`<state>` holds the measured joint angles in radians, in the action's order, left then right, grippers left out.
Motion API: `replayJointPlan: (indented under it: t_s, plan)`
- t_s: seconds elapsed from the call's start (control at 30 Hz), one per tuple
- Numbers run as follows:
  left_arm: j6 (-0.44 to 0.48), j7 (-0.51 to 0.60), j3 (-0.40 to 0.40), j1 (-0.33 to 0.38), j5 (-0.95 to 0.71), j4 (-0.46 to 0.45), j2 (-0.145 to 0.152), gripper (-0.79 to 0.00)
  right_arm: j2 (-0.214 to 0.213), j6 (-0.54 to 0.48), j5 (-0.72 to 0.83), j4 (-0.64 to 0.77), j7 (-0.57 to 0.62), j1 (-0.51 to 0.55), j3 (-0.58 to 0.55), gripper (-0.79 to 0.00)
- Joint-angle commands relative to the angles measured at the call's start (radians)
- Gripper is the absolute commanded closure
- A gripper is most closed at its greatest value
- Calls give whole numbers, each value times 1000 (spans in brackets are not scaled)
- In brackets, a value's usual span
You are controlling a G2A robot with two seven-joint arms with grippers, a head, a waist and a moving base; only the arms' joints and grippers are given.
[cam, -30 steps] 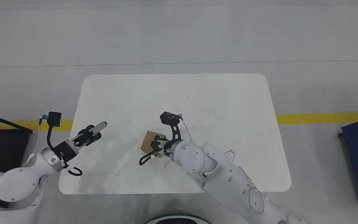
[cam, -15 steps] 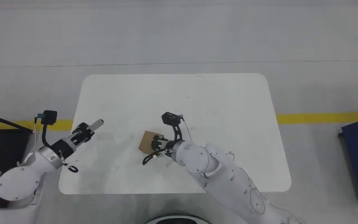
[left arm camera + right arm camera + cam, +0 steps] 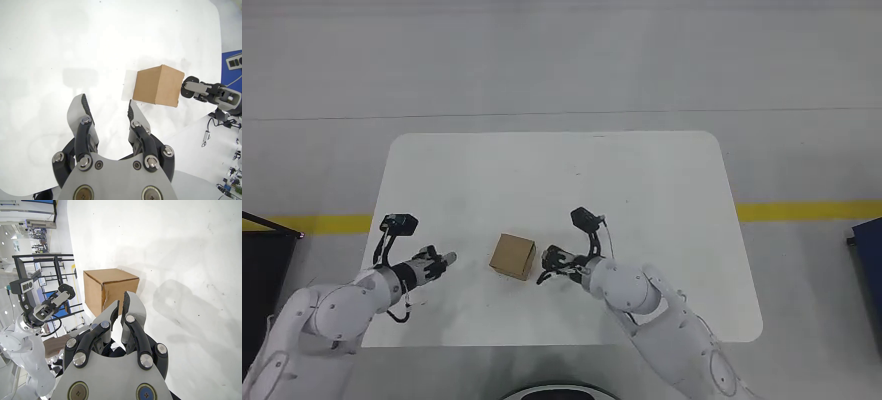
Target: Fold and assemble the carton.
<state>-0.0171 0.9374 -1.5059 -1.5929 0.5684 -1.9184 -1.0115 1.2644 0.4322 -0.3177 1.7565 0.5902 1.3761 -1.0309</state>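
Carton: closed brown cube, front middle of the surface; we note a torn side seam. Right pincer: narrow, holding nothing, just beside it; contact we cannot tell. Left pincer: wide, empty, near.

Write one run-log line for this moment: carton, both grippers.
carton: closed, standing on table | left gripper: open, empty, short of carton | right gripper: shut, empty, at opposite side

This looks like a robotics lab or factory test hall: a white rounded bench stands on a pale grey polished floor crossed by a yellow stripe, with black metal frames and bright open workspace behind.
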Motion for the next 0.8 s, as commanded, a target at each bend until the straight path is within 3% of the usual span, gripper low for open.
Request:
replayJointPlan:
  t_s: [0.0,0.37,0.6,0.77]
  plan:
    - [-3,-3,22,15,-5,4,-2,0,3,9,3,-18,9,-20,12,0]
    - [-33,65,186,116,64,33,-13,0,28,-14,70,-148,60,-166,67,0]
    - [-33,68,190,135,22,53,-15,0,49,9,89,-193,71,-280,104,0]
    - [-30,66,188,144,25,68,-13,0,42,2,78,-140,41,-225,89,0]
